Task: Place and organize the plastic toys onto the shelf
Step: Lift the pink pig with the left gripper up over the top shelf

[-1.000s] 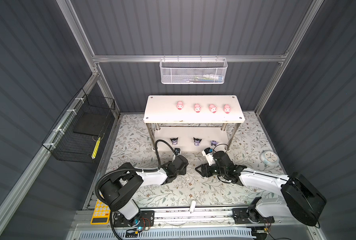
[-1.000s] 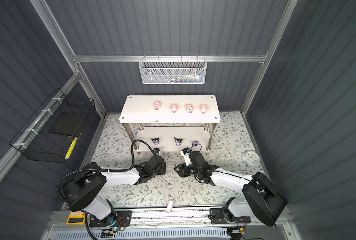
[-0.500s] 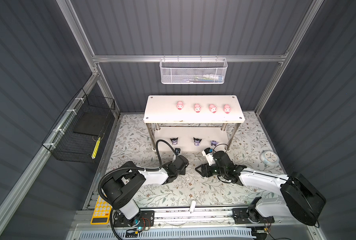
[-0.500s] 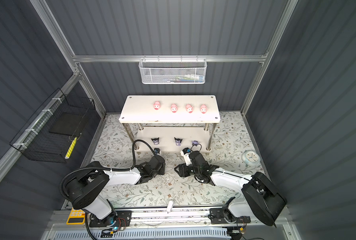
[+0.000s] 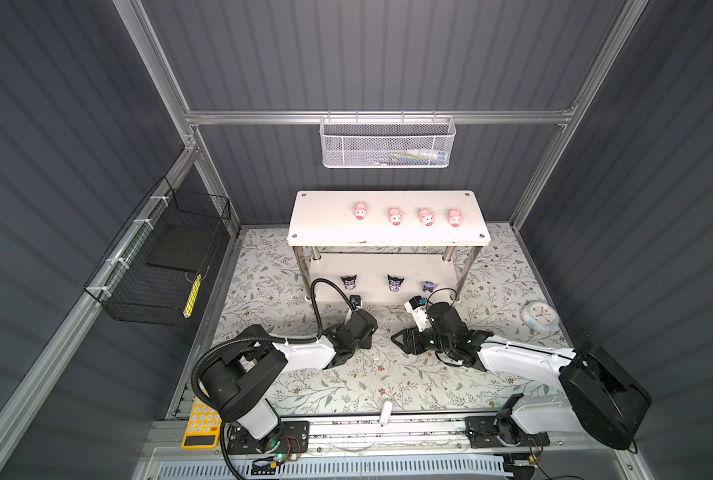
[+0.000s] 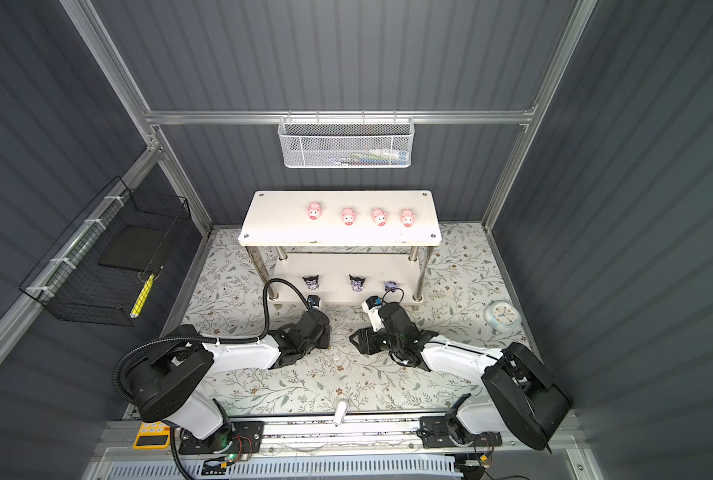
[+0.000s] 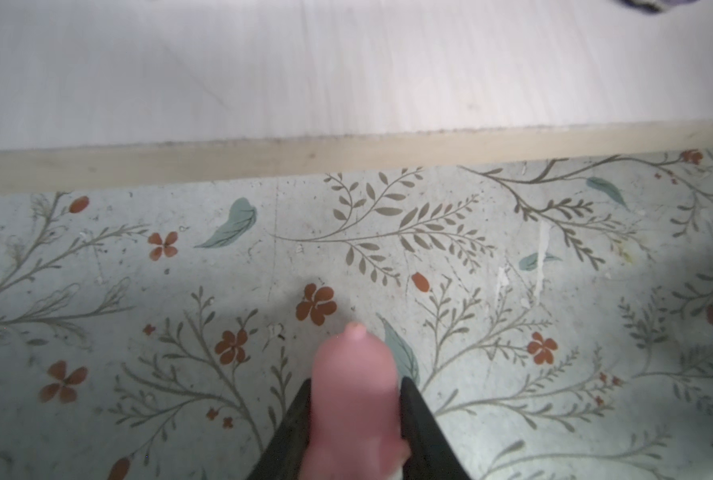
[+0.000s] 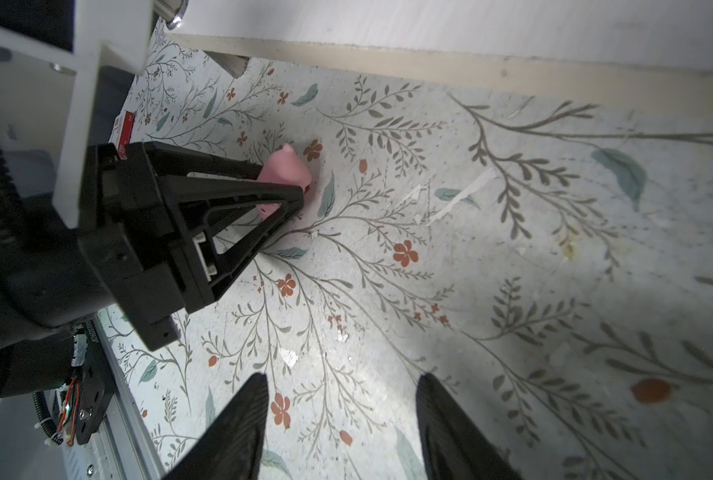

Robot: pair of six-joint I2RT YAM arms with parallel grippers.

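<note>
My left gripper [image 7: 357, 380] is shut on a pink pig [image 7: 355, 395], low over the floral mat in front of the shelf's lower board [image 7: 346, 83]. The right wrist view shows that pig [image 8: 286, 168] pinched between the left gripper's fingers [image 8: 288, 195]. My right gripper [image 8: 342, 378] stands open and empty just right of it, as in both top views [image 5: 396, 338]. The white shelf [image 5: 325, 224] carries several pink pigs in a row on top, the leftmost pig [image 5: 360, 210] set slightly apart. Three purple figurines [image 5: 395, 282] line the lower board.
A white mesh basket [image 5: 386, 145] hangs on the back wall and a black wire basket [image 5: 159, 266] on the left wall. A pale-blue clock dish [image 5: 540, 314] lies at the right, a small white cylinder [image 5: 386, 411] at the front edge, and a yellow calculator [image 5: 201, 424] at the front left.
The left gripper's jaws have closed on the pink pig on the mat. The right arm has stayed where it was, still open.
</note>
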